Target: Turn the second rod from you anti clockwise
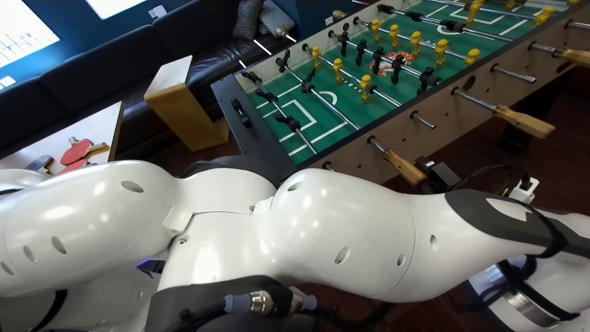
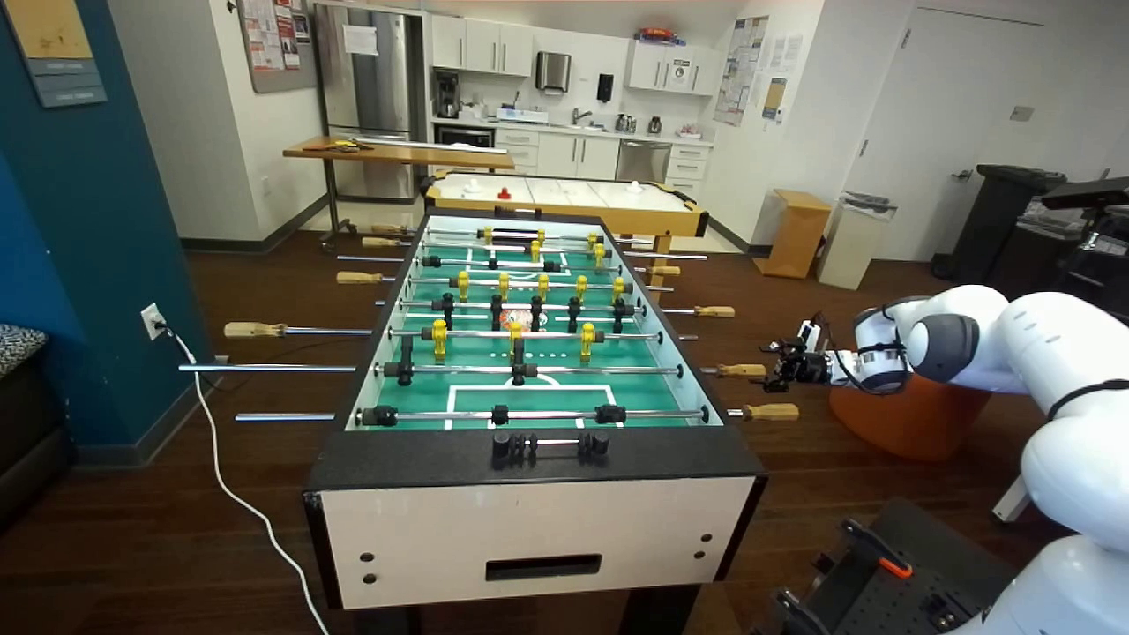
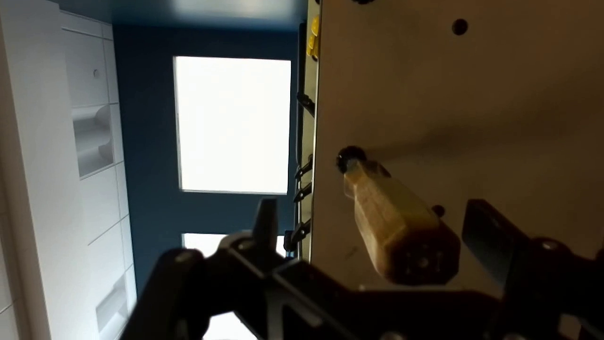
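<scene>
The second rod [image 2: 582,371] carries black players on the foosball table and also shows in an exterior view [image 1: 332,108]. Its wooden handle [image 1: 404,167] sticks out from the table's side wall; it shows in an exterior view [image 2: 739,371] and the wrist view [image 3: 391,212]. My gripper [image 2: 769,366] is at the handle's free end, roughly in line with it. In the wrist view the gripper [image 3: 377,229] is open, with the handle's end between its fingers, nearer the right finger. Gaps show on both sides. In an exterior view my arm [image 1: 341,230] hides much of the gripper.
The nearest rod's handle [image 2: 770,412] sticks out close beside my gripper. Another wooden handle [image 1: 523,121] and a bare rod end [image 1: 423,120] stick out farther along the side wall [image 1: 368,161]. An orange stool [image 2: 908,423] stands behind my wrist.
</scene>
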You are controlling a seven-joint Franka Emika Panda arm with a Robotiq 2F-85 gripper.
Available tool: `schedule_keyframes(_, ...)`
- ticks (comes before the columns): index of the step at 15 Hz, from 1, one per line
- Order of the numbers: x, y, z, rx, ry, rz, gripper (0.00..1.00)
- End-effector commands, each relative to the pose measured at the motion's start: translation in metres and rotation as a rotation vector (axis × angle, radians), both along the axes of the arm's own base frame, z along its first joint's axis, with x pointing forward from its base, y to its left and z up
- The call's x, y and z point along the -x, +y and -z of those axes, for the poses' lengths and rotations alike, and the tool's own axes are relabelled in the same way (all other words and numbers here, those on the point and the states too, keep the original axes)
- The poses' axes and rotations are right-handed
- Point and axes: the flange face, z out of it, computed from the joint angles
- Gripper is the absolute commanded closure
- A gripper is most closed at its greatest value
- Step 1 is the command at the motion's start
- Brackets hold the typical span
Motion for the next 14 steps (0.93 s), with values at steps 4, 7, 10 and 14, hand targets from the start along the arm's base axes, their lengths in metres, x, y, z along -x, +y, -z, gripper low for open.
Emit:
schedule_keyframes(4,0.0002,0.0064,-0.0049,-0.013,0.027,-0.099,0.00)
schedule_keyframes(7,-0.0001,0.0058,-0.0070,-0.012,0.015,-0.101,0.00)
schedule_keyframes(10,-0.0009,0.0059,-0.0082,-0.012,0.010,-0.105,0.00)
schedule_keyframes(14,-0.0015,0.0060,-0.0091,-0.012,0.001,-0.107,0.32)
